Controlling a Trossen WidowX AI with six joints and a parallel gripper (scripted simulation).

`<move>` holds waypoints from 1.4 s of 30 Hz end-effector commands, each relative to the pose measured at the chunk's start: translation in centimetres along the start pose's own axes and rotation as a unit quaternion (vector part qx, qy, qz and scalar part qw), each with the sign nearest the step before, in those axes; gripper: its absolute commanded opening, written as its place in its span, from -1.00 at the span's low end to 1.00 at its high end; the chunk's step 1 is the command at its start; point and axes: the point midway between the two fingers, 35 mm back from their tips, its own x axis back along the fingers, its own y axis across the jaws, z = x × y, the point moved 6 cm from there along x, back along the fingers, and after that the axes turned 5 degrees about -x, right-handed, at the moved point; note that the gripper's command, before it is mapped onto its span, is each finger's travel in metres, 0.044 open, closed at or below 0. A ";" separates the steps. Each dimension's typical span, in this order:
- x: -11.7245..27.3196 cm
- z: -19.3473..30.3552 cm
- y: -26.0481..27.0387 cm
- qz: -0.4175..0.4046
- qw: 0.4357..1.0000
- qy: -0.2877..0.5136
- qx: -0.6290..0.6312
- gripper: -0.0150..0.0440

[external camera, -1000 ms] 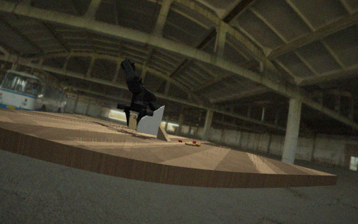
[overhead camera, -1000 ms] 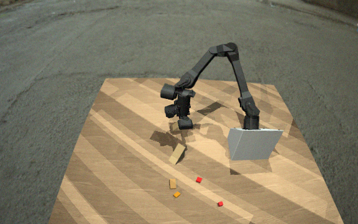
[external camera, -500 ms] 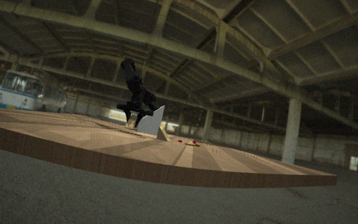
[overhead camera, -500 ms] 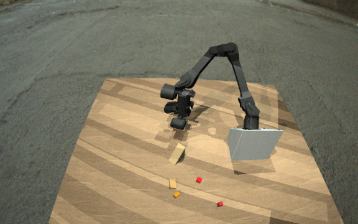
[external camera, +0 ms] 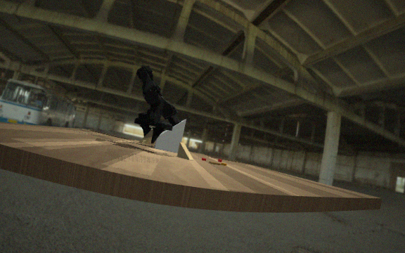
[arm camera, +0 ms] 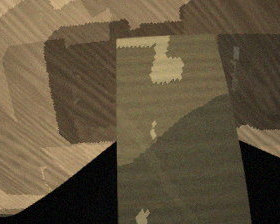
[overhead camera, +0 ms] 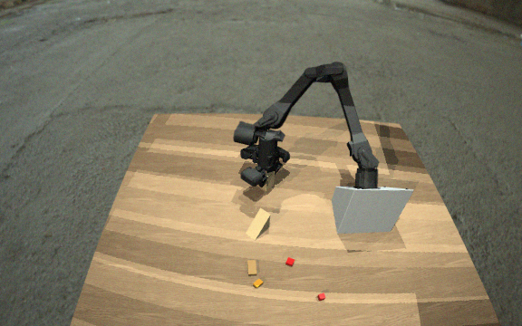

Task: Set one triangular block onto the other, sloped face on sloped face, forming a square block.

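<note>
One triangular block (overhead camera: pixel 258 224) (external camera: pixel 185 151) of pale wood rests on the table, its sloped face turned up. My gripper (overhead camera: pixel 268 177) (external camera: pixel 150 136) is shut on the other triangular block (arm camera: pixel 166 115), which points down between the fingers, farther back on the table than the resting block and apart from it. In the wrist view the held block shows a broad face, partly in shadow. The fingers hide much of it in the top and exterior views. The gap between its lower end and the table is too small to judge.
A grey slanted box (overhead camera: pixel 370 211) (external camera: pixel 173 139) stands right of the blocks, at the arm's base. In front of the resting block lie a red cube (overhead camera: pixel 290 262), a smaller red cube (overhead camera: pixel 322 297), a tan flat block (overhead camera: pixel 252 267) and an orange piece (overhead camera: pixel 258 282).
</note>
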 end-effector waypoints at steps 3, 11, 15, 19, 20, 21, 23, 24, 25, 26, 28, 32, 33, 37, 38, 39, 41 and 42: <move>-0.1 0.1 0.0 0.004 0.997 0.001 -0.082 -0.49; -0.1 0.1 0.0 0.004 0.983 0.001 -0.183 -0.49; -0.1 0.1 0.0 0.004 0.973 0.001 -0.232 -0.49; -0.1 0.0 0.0 0.004 0.962 0.001 -0.271 -0.49; -0.1 0.0 0.1 0.004 0.958 0.001 -0.286 -0.49; -0.1 0.0 0.1 0.004 0.954 0.001 -0.301 -0.49; -0.1 0.0 0.1 0.004 0.943 0.000 -0.333 -0.49; -0.1 0.0 0.1 0.004 0.937 0.000 -0.349 -0.49; -0.1 0.0 0.1 0.004 0.932 0.000 -0.361 -0.49; -0.1 0.0 0.1 0.004 0.930 0.000 -0.369 -0.49; -0.1 0.0 0.1 0.004 0.926 0.000 -0.376 -0.49; -0.1 0.0 0.1 0.004 0.910 0.000 -0.416 -0.49; -0.1 0.0 0.1 0.004 0.904 0.000 -0.428 -0.49; -0.1 0.0 0.1 0.004 0.874 0.000 -0.487 -0.49; -0.1 0.0 0.1 0.004 0.865 0.000 -0.502 -0.49; -0.1 0.0 0.1 0.004 0.858 0.000 -0.514 -0.49; -0.1 0.0 0.1 0.004 0.850 0.000 -0.528 -0.49; -0.1 0.0 0.1 0.004 0.844 0.000 -0.537 -0.49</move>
